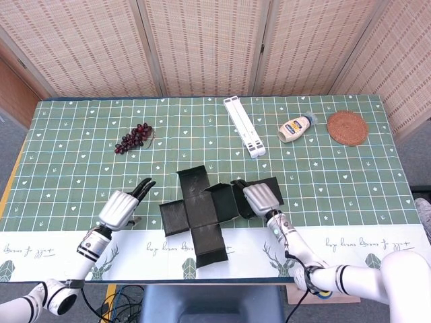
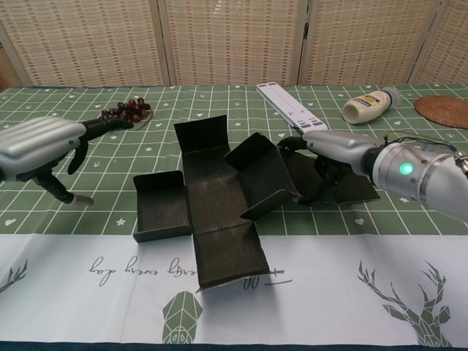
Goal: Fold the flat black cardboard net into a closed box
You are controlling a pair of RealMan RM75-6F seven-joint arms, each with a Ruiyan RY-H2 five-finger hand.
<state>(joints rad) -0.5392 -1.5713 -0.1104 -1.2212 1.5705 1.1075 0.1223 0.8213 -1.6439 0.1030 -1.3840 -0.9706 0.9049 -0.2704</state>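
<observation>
The right hand [image 2: 322,157] grips and lifts the cardboard net [image 1: 202,208]'s right flap; the left hand [image 1: 123,207], empty with fingers apart, hovers just left, likely raising the opposite flap next.

Open table [image 1: 81,175] lies between the left hand [image 1: 121,208] and the net [image 1: 202,208]; grapes [image 1: 133,137] and a white bar [image 1: 244,126] stand well behind.

The white border of the tablecloth [image 2: 351,292] carries cursive script, seen upside down in the chest view and seeming to say "full of energy every day", while the label on the bottle [image 1: 296,127] is too small to read.
</observation>
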